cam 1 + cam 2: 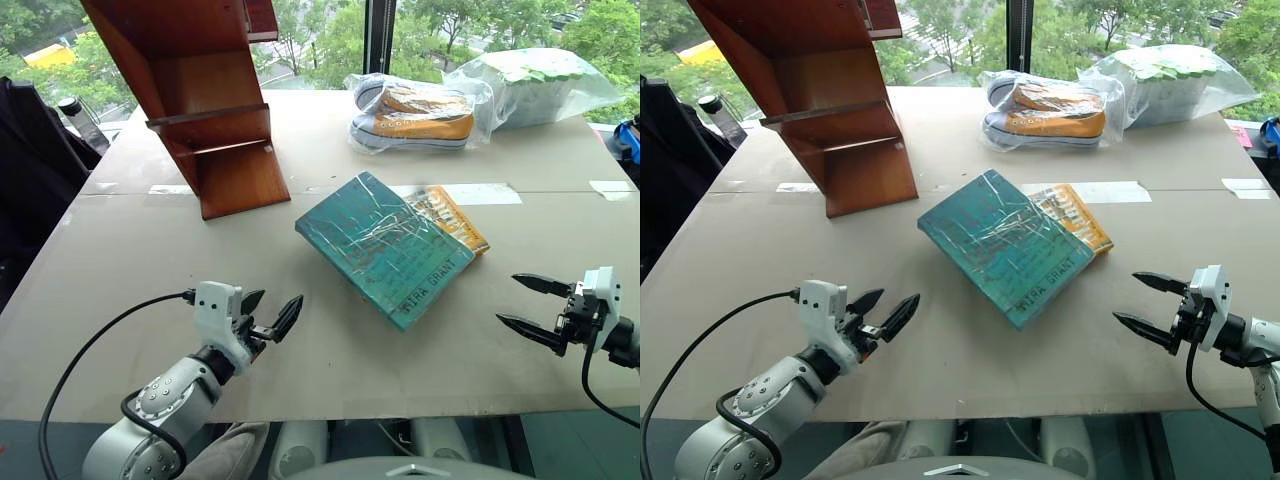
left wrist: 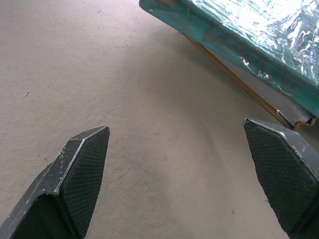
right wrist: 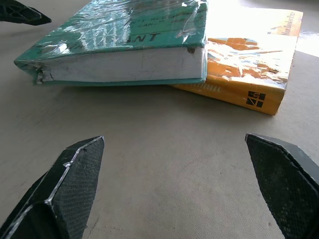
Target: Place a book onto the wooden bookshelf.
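- Left hand (image 1: 265, 318): black fingers spread wide, nothing between them; hovering low over the desk (image 1: 150, 260), near and left of the book, not touching it.
- Wooden bookshelf (image 1: 205, 110): tall, slanted, glossy reddish-brown, stepped shelves; standing at the desk's far left, up and left of the book, well apart from it.
- Book (image 1: 385, 245), the landmark: large, flat, teal-green, lying at mid-desk, turned diagonally, lettering on the top cover by the near edge. Resting partly on a smaller yellow-orange book (image 1: 455, 220) under its right side, so slightly tilted, with the left edge raised off the desk.
- Handling, by judgement: thick hardback block, likely stiff and fairly heavy; shiny wrinkled plastic wrap probably slippery and apt to slide under the pads. Not fragile.
- Grip, by judgement: best taken across the thickness at an edge, from both sides; raised right side offers a gap beneath, raised left edge does too. Risk of dragging the yellow-orange book along.
- Bagged sneakers (image 1: 415, 115): beyond the book, far side.
- Right hand (image 1: 520, 302): fingers likewise spread, empty; near and right of the book, pointing toward it.
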Controlling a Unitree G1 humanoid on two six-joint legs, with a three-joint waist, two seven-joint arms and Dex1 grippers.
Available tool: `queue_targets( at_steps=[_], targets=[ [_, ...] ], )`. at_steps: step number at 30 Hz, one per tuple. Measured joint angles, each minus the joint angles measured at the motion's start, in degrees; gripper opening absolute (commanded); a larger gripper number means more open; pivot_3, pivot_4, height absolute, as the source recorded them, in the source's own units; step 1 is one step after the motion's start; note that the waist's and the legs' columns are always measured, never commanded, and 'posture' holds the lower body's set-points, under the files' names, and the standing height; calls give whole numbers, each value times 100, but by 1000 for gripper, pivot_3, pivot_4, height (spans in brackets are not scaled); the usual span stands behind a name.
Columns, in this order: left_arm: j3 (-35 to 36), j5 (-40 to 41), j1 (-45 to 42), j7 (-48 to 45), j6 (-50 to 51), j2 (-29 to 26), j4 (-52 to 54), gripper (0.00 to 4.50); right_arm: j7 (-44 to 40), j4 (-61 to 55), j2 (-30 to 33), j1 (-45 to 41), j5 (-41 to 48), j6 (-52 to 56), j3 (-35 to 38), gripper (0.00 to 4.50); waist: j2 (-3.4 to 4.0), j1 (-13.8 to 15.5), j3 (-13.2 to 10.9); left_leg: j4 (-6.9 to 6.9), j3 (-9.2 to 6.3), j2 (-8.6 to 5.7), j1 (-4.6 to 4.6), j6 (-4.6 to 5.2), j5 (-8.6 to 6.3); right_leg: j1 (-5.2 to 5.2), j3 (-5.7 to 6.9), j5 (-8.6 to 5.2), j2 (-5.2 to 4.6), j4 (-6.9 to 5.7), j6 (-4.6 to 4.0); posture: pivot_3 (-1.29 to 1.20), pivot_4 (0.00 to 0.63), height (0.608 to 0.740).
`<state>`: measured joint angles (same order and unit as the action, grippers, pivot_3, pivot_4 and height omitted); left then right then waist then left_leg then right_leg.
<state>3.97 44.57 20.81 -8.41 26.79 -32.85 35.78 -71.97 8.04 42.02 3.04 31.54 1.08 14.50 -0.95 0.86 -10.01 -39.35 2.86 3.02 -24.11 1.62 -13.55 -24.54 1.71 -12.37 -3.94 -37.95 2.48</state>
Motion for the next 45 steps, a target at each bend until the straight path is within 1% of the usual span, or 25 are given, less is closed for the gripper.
queue_targets(
  at_steps=[3, 8, 15, 22, 24, 25, 27, 28, 31, 32, 34, 36, 38, 40, 41, 43, 45],
  targets=[
    [10, -82, -9, -83, 26, 8, 45, 4421, -25, 16, 3, 0, 0, 0, 11, 4500, -1, 0, 0, 0, 0, 0, -1, 0, 0, -1, 0, 0, 0, 0, 0, 0, 150, 693],
    [57, -280, -137, -491, 27, -92, 312, 4421, -35, 98, 13, 0, 0, -5, 142, 4500, 0, 2, 0, 0, 1, 0, -2, 0, 0, -2, 1, 0, 0, 0, 0, 0, 150, 693],
    [61, -550, -140, -875, 26, -97, 317, 4421, -42, 116, 12, 2, -5, -11, 203, 4500, 0, -2, 0, 1, 0, 0, -2, 0, 0, -4, -1, 0, 0, 1, 0, 0, 150, 693],
    [88, -679, -202, -1065, 27, 69, 308, 4421, -61, 115, 12, 2, -7, -11, 205, 4500, 0, -2, -1, 1, -4, 2, -3, 0, -1, -4, -1, 0, 0, 2, 0, 0, 150, 693],
    [146, -525, -316, -1054, 132, 208, 295, 4421, -64, 114, 13, 8, -7, -11, 212, 4500, 0, -2, -1, 1, -5, 4, -3, 0, 0, -4, -1, 0, 0, 1, 0, 0, 150, 693],
    [247, -91, -433, -907, 372, 363, 272, 4421, -65, 112, 19, 18, -6, -10, 221, 4500, 1, -1, -1, 1, -7, 6, -3, 0, 0, -4, -1, 0, -1, 2, 0, 0, 150, 693],
    [384, 1266, -749, -230, 1030, 604, 32, 4421, -78, 76, 31, 44, 6, 8, 228, 4500, 1, 8, -1, 1, -14, 11, -3, 1, 0, -2, 1, 0, -4, -1, 1, 0, 150, 693],
    [407, 2084, -895, 210, 1325, 693, -146, 4421, -97, 18, 44, 67, 33, 26, 238, 4500, 0, 5, -1, 1, -13, 10, -3, 1, 0, -2, 0, 0, -3, -1, 1, 0, 150, 693],
    [342, 3777, -1270, 1153, 1725, 819, -555, 4421, -129, -222, 95, 193, 122, 145, 290, 4500, 0, 4, -1, 1, -13, 8, -4, 1, 1, -2, -3, 1, -3, -1, 1, 0, 150, 693],
    [302, 4071, -1379, 1331, 1816, 820, -670, 4421, -130, -312, 98, 226, 153, 177, 332, 4500, -1, 5, -1, 1, -12, 2, -4, 2, 1, -1, -2, 1, -1, -1, 1, 0, 150, 693],
    [158, 4612, -1661, 1648, 2055, 810, -1039, 4421, -123, -559, 127, 353, 245, 282, 460, 4500, 0, 7, -1, 1, -10, -8, -2, 2, 1, 0, -2, 1, -1, -1, 1, 0, 150, 693],
    [40, 4896, -1832, 1854, 2148, 846, -1335, 4421, -114, -739, 155, 439, 314, 366, 539, 4500, -1, -1, -1, 1, -10, -11, -1, 1, 1, 1, -4, 1, -1, -1, 1, 0, 150, 693],
    [-16, 5239, -2192, 2035, 2169, 1075, -1786, 4421, -65, -966, 161, 582, 388, 494, 670, 4500, 0, 11, 0, 0, -6, -22, 0, 2, 1, 4, -1, 1, -3, -2, 0, 0, 150, 693],
    [-136, 5410, -2625, 2194, 2188, 1346, -2270, 4421, 4, -1339, 192, 762, 506, 628, 803, 4500, 0, 31, 1, -1, -6, -30, 0, 2, 1, 10, 3, 1, -5, -1, 0, 0, 150, 693],
    [-162, 5431, -2687, 2230, 2186, 1393, -2332, 4421, 11, -1399, 200, 778, 525, 647, 828, 4500, 0, 29, 1, -1, -6, -30, 0, 1, 1, 12, 4, 1, -5, -1, 0, 0, 150, 693],
    [-194, 5565, -2975, 2413, 2163, 1668, -2653, 4421, 76, -1682, 216, 963, 641, 783, 1008, 4500, -2, 30, 1, -1, -8, -34, 2, 1, 1, 17, 4, 1, -8, 1, 0, 0, 150, 693],
    [-199, 5599, -3120, 2504, 2161, 1788, -2818, 4421, 124, -1871, 220, 1069, 754, 908, 1133, 4500, -2, 29, 1, 0, -9, -34, 3, 1, 1, 19, 4, 1, -9, 4, -1, 0, 150, 693]
  ],
)
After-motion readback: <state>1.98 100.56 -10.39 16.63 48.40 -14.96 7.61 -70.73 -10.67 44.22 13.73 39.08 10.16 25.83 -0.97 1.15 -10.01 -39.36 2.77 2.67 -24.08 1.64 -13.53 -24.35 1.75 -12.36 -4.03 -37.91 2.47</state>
